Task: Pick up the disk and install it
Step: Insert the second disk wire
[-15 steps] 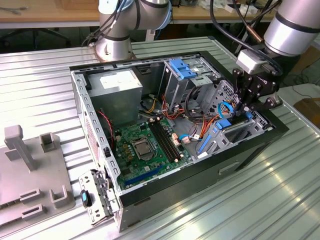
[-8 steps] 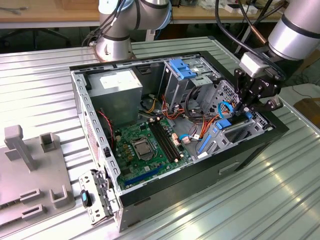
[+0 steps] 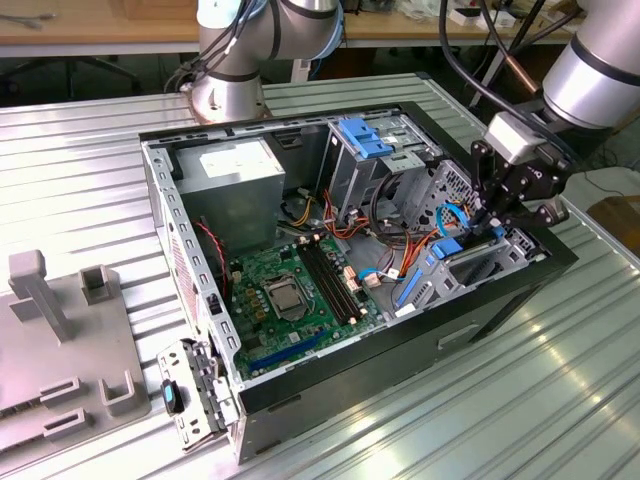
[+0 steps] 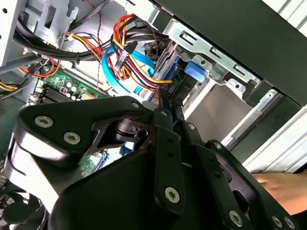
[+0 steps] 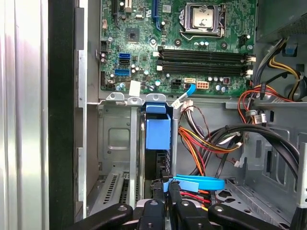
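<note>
Open computer case (image 3: 520, 290) lies on its side on a ribbed metal table (image 3: 560, 400); places given from the case. Grey fixture plate (image 3: 60, 350) with upright blocks sits on the table well apart from the case, at the exterior view's left. Second robot base (image 3: 235, 70) stands just behind the case's back wall.

Inside the case: silver power supply (image 3: 240, 185) in the rear corner, green motherboard (image 3: 295, 290) on the floor with its processor in the socket (image 5: 201, 17) and black memory slots (image 5: 201, 55). Grey drive cage with a paler blue bracket (image 3: 365, 135) on top stands at the rear middle. Bundle of red, yellow and orange wires (image 5: 201, 143) runs beside the front bay; thin blue cable (image 5: 199, 182) crosses it near the gripper.

Arm (image 3: 600, 60) reaches down over the case's front end. Gripper (image 3: 487, 228) is inside the front drive bay, fingers (image 5: 173, 201) pinched together on the disk (image 5: 157, 139). Disk stands on edge in the metal bay slot (image 5: 117, 143), blue carrier tab (image 4: 194, 72) against the bay bracket, dark body below it, right by the case's front wall.
</note>
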Controlling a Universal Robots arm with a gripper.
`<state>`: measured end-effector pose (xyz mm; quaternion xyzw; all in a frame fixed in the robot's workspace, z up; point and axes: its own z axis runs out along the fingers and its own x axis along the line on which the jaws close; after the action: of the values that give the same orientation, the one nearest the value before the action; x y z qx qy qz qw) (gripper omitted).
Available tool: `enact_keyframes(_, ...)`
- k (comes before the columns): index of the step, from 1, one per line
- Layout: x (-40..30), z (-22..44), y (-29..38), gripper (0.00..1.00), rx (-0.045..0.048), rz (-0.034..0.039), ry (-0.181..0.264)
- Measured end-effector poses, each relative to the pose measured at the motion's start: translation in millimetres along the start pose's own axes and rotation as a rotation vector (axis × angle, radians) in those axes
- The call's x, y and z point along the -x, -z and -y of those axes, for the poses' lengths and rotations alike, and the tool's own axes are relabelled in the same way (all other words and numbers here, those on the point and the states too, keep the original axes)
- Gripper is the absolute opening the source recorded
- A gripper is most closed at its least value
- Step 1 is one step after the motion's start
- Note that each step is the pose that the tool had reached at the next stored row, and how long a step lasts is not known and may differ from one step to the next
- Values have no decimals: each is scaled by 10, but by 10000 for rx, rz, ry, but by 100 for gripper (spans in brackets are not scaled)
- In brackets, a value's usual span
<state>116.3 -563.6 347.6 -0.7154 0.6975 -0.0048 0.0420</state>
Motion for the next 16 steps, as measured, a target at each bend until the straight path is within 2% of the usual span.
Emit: enact_keyframes(16, -3, -2, -32, 16, 1, 2, 13)
